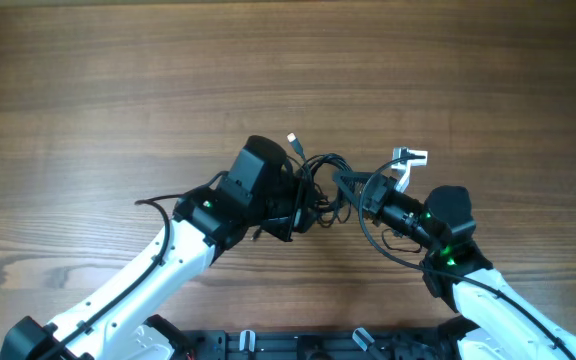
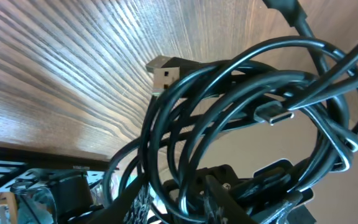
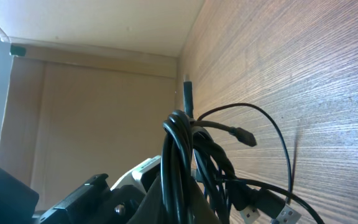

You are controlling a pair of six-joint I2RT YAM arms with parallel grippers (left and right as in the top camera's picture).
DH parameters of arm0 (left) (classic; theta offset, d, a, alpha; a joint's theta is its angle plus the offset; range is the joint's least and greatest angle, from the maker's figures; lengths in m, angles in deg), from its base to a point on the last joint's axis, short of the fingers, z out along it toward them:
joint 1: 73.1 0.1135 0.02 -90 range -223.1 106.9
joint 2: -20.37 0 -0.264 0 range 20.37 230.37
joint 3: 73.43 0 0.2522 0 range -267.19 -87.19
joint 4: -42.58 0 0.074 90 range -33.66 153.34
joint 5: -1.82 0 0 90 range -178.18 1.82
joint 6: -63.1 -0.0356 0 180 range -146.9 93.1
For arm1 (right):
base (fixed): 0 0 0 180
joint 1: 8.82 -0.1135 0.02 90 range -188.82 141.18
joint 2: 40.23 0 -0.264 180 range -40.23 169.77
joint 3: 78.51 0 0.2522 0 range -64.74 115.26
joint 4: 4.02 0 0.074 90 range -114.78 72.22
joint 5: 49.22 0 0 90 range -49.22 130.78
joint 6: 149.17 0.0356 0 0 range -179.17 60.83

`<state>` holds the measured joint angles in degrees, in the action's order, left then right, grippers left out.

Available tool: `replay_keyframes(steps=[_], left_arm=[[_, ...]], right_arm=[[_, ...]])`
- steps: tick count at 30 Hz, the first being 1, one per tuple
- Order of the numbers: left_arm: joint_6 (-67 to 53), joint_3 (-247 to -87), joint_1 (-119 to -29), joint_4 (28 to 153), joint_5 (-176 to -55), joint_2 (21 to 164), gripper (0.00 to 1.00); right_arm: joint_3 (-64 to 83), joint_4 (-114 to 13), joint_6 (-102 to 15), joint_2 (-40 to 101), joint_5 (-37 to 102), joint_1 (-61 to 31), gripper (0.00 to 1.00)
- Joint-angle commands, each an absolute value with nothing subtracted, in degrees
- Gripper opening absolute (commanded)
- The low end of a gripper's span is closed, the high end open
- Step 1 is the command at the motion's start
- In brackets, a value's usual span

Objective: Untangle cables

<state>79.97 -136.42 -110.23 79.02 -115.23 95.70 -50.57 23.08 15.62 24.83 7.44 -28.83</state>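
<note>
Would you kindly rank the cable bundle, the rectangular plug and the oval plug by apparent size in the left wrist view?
1. cable bundle, by far the largest.
Then rectangular plug and oval plug: similar in size, and nearness to the camera leaves them unranked.

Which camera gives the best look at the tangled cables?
Left wrist: the cables fill the frame, and the individual loops are easy to tell apart. Overhead shows only a small dark knot. Right wrist shows a tight bunch whose loops are hard to separate.

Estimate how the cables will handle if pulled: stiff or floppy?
Probably floppy: the cables curl in loose loops. Likely light, since they are thin. The plug sits among the loops and may snag, so the bundle would likely drag together.
</note>
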Motion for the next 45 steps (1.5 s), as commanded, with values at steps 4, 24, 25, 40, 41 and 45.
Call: replay_keyframes(steps=[4,24,25,40,41,45], left_arm=[[80.3,-135.9,-110.77,77.18,-115.32,96.23,0.33],[79.88,-135.88,-110.8,76.72,-114.81,96.25,0.47],[79.88,-135.88,-111.63,76.74,-113.98,96.32,0.47],[79.86,-135.88,-113.44,74.86,-107.51,101.15,0.04],[79.86,-135.88,-113.44,74.36,-106.81,101.17,0.04],[79.84,-135.88,-112.35,73.88,-104.5,100.67,0.04]], right_arm=[[-50.18,23.89,16.03,25.2,7.74,-29.11,0.04],[-50.18,23.74,16.38,25.2,7.28,-29.11,0.04],[-50.18,23.74,16.88,25.2,7.28,-29.11,0.05],[-50.18,23.61,17.52,25.2,5.1,-29.11,0.05],[-50.18,23.41,17.5,25.2,5.1,-29.11,0.06],[-50.18,20.37,15.57,25.2,5.45,-29.11,0.32]])
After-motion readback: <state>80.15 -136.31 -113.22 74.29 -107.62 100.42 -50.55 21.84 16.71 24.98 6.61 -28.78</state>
